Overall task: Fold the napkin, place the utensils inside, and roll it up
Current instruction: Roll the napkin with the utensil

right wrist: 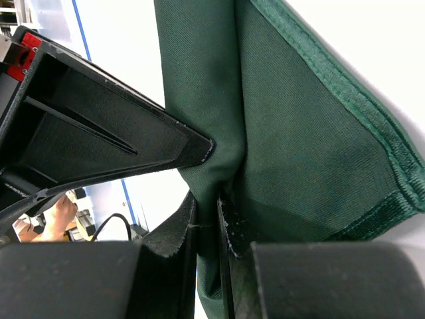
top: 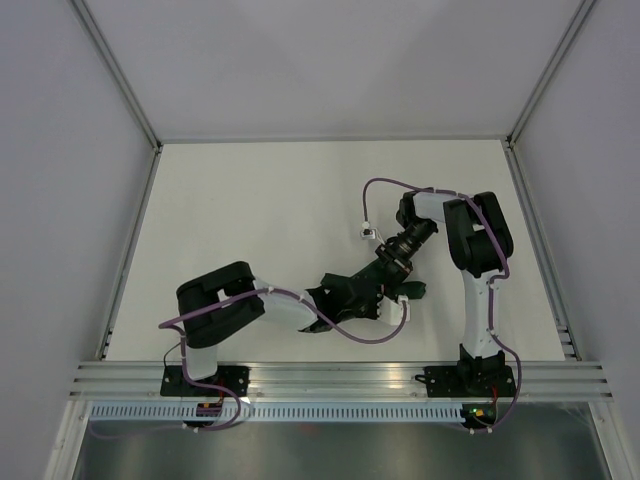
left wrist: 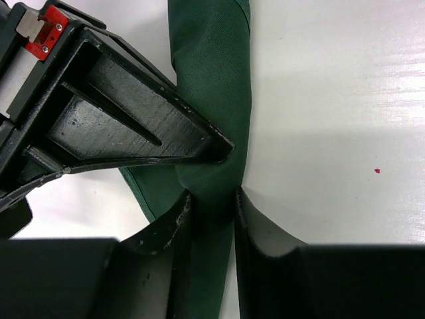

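As left claw [left wrist: 212, 201] and right claw [right wrist: 207, 199] pinch it, the napkin [left wrist: 212, 60] seems rolled.

One green napkin [left wrist: 212, 80], two arms, the left arm [top: 225, 300] at lower left, the right arm [top: 480, 240] at right, two claws, left claw [left wrist: 212, 199], right claw [right wrist: 207, 199], one white surface [top: 250, 220]

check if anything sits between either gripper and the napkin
Nothing visible does. The left gripper and the right gripper are each shut on a bunched part of the napkin, with the cloth pinched directly between the fingers.
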You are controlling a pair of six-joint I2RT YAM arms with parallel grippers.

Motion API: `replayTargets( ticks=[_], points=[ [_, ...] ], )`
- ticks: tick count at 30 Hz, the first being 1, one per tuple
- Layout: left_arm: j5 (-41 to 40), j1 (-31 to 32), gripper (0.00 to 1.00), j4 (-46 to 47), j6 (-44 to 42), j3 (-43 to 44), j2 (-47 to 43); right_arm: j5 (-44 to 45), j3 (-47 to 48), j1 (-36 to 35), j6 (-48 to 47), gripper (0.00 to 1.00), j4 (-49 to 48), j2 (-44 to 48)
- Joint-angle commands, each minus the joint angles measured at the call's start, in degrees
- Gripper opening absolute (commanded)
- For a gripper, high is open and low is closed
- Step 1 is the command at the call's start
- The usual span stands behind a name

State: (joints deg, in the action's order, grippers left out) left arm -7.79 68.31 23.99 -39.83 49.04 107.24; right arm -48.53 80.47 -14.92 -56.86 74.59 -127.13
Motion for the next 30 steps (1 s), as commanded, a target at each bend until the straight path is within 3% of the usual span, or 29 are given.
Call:
replayTargets(
  ticks=[1, 4, 7, 11, 16, 23, 30],
  points=[
    [3.22, -0.90, 0.15, -6.05, 1.77, 1.85, 2.27, 8.28, -0.05, 0.06, -4.14, 0.02, -7.62, -2.51],
    [4.80, -1.34, 0.03, -9.29, 3.71, 3.17, 2.45, 8.28, -0.05, -0.02, -3.96, 0.03, -7.61, -2.33],
    [7.26, -1.78, 0.02, -12.37, 5.90, 4.22, 2.36, 8.02, -0.05, -0.02, -3.61, 0.09, -7.88, -1.02],
    [10.42, -2.22, 0.02, -14.84, 8.80, 5.19, 2.10, 6.88, 0.57, 0.24, -2.03, 0.27, -7.96, 1.70],
    [13.32, -3.27, 0.02, -17.13, 12.23, 5.89, 2.01, 4.59, 1.27, 1.20, 2.45, 0.39, -10.16, 6.89],
    [18.33, -5.03, 0.02, -21.17, 16.44, 7.83, 2.88, -0.77, -1.00, 4.36, 12.72, 0.41, -16.21, 13.39],
    [29.57, -10.73, 0.02, -31.43, 23.04, 13.88, 5.43, 0.10, -7.16, 10.43, 23.98, 0.41, -31.49, 26.38]
  ],
)
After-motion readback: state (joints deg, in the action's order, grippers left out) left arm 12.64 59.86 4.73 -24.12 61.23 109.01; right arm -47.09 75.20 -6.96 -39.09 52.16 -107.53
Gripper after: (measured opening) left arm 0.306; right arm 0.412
